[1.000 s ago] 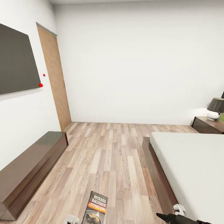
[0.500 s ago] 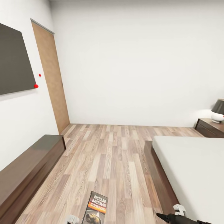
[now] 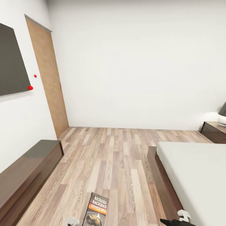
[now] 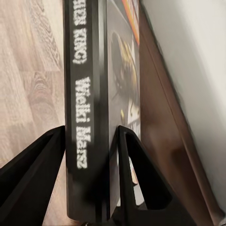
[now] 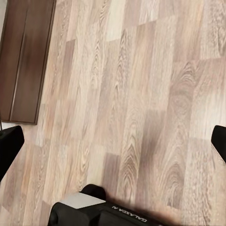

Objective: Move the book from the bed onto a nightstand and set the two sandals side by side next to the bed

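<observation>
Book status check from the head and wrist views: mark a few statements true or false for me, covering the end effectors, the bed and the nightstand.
1. The left end effector is shut on the book. True.
2. The book lies flat on the bed. False: it is held upright over the wood floor, beside the bed.
3. The right end effector holds a sandal. False: its fingers stand wide apart with only floor between them.
4. A nightstand with a lamp stands past the bed's far end. True.
5. The door on the left wall stands open. False: it is closed.
</observation>
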### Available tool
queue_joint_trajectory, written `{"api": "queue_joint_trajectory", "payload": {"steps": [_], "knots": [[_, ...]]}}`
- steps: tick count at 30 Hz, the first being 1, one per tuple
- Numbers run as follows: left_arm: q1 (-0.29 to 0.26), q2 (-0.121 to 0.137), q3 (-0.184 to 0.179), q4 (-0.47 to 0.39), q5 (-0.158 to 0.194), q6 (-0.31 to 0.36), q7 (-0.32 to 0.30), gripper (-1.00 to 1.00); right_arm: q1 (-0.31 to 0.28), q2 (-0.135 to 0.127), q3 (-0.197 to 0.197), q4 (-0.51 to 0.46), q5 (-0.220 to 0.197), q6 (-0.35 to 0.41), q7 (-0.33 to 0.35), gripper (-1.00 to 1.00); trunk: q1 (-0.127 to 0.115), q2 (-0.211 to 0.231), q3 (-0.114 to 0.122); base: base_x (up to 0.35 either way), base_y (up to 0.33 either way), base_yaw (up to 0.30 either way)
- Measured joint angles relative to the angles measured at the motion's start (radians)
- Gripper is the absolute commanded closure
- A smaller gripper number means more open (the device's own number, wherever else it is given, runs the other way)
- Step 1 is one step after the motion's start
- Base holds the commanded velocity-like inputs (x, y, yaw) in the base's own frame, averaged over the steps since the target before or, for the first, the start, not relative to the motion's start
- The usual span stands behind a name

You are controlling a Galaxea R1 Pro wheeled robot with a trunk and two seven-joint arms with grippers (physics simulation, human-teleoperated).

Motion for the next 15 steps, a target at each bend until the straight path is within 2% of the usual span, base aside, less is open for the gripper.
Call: {"api": "queue_joint_trajectory", "payload": {"steps": [12, 15], "knots": [[0.000, 0.000, -0.001, -0.001, -0.001, 0.000, 0.000, 1.00, 0.000, 0.000, 0.000, 0.000, -0.001, 0.000, 0.000, -1.00, 0.000, 0.000, 0.000, 0.328, 0.000, 0.000], [0.000, -0.008, -0.006, 0.000, -0.003, 0.000, 0.001, 1.00, 0.000, 0.000, 0.000, 0.000, -0.001, 0.000, 0.000, -1.00, 0.000, 0.000, 0.000, 0.328, 0.000, 0.000]]}}
